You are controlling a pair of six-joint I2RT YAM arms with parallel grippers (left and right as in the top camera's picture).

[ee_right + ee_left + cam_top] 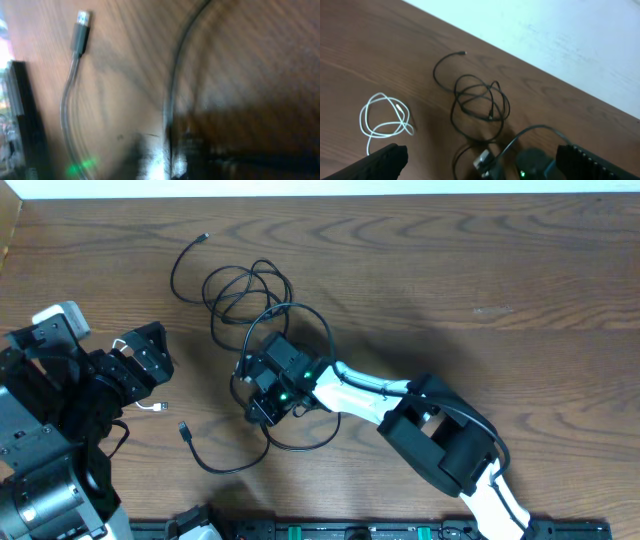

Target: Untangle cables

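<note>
Dark wood-grain desk (500, 270) carries everything. Two black cables (245, 292) lie knotted in overlapping loops near its middle, and one tail runs down to a plug (185, 430) near the front edge. The right gripper (258, 395) sits low over the lower loops, probably to let go of a strand. Its wrist view is too blurred to tell how its jaws stand. The white cable (390, 123) lies coiled apart from the tangle, just beside the left gripper (158, 358). That gripper's jaws are spread wide, likely ready to take a strand.

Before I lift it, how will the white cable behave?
Probably floppy: the white cable lies in loose uneven loops. Likely light, being thin. Lifted by one strand, the loops may sag and drag rather than rise together.
</note>
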